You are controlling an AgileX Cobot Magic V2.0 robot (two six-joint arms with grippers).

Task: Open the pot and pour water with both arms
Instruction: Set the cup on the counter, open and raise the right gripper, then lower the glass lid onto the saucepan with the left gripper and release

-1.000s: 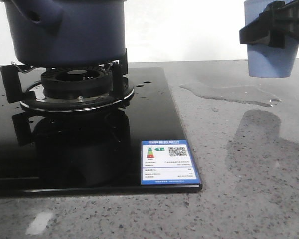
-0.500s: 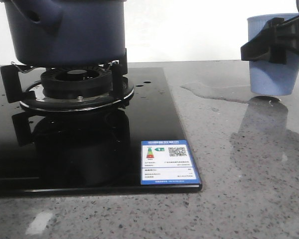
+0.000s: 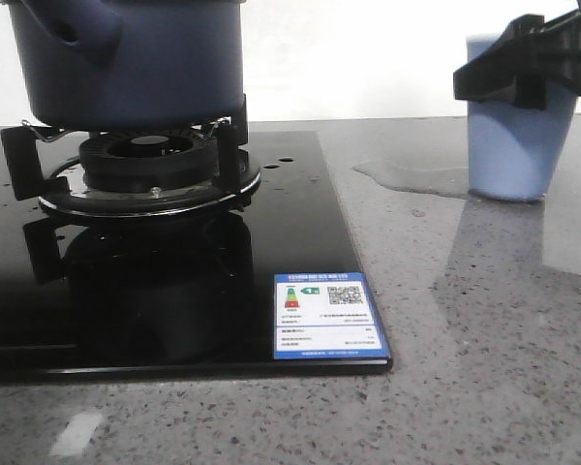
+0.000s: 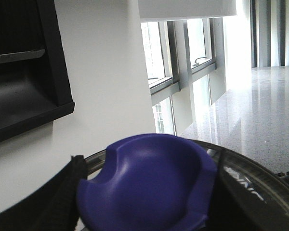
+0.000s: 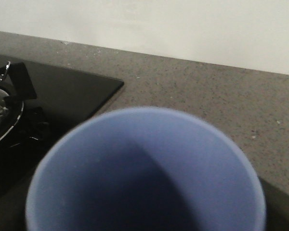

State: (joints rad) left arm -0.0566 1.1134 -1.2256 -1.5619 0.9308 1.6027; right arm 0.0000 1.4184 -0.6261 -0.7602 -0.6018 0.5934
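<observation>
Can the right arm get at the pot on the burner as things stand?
Probably not yet: the right gripper is closed on the cup, well off to the side of the pot, by the puddle. Nothing stands between them.

Dark navy pot (image 3: 136,58), matte straight sides, stubby hollow handle; upright, upper left of frame, top edge cropped. Water (image 3: 412,177): shiny clear puddle, right of centre, mid-height, well apart from pot.
</observation>
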